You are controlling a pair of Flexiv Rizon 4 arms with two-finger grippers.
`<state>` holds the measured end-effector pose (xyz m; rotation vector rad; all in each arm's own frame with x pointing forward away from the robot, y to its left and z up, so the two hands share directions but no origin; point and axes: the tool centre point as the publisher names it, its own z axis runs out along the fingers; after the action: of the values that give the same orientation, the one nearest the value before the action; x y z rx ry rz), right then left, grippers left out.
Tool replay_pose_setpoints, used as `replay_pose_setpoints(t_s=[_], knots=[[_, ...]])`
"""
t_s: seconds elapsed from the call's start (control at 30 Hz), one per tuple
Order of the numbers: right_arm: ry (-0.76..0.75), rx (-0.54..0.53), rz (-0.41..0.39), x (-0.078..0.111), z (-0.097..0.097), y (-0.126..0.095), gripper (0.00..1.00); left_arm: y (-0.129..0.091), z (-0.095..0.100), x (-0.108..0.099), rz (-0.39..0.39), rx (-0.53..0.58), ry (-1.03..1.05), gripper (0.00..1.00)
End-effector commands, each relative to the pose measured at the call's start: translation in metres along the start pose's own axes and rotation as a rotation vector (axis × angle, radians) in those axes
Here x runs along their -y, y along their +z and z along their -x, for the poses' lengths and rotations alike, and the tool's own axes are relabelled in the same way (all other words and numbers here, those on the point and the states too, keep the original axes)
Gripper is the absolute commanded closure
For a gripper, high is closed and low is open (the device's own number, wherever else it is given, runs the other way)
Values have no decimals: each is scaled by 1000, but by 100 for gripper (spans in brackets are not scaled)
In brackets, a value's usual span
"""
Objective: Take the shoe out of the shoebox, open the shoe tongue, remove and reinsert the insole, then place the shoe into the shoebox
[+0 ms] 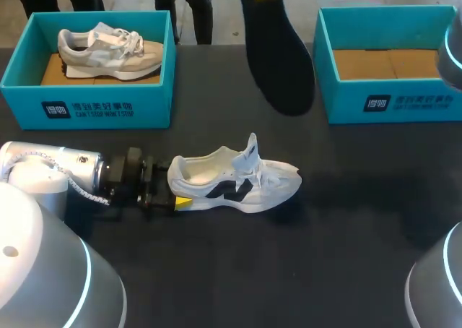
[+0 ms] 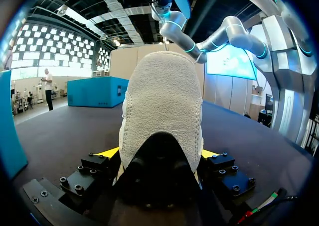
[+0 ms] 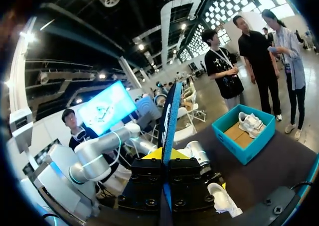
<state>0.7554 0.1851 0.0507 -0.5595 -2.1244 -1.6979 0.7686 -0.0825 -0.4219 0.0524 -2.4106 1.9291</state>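
1. The white shoe [image 1: 234, 180] stands on the black table [image 1: 325, 256], outside both boxes, with its tongue raised.
2. My left gripper [image 2: 159, 156] is clamped across its heel. My right gripper [image 3: 167, 161] pinches the black insole [image 1: 278, 61] by 1 end, high above the table.
3. The empty shoebox [image 1: 393, 100] waits at right. A 2nd box [image 1: 86, 108] holds another shoe.
4. The risk, as I judge it: pushing the insole in could pivot the heel-held shoe, or the tongue could fold and block the toe.

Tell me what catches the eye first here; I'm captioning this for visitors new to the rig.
A black insole hangs high over the far middle of the table, gripped by the right gripper. Nearer the robot, a white shoe sits mid-table, its heel clamped in the left gripper.
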Motion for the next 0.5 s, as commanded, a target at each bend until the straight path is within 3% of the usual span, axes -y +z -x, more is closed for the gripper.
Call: replay_pose_setpoints(t_s=[0.03,0.3,0.4,0.5], knots=[[0,8,34,8,-4,-3,100,1,0,0,1,2,0,100],[0,8,34,8,-4,-3,100,1,0,0,1,2,0,100],[95,51,101,15,-10,-7,100,1,0,0,1,2,0,100],[157,81,111,17,-19,-10,100,1,0,0,1,2,0,100]])
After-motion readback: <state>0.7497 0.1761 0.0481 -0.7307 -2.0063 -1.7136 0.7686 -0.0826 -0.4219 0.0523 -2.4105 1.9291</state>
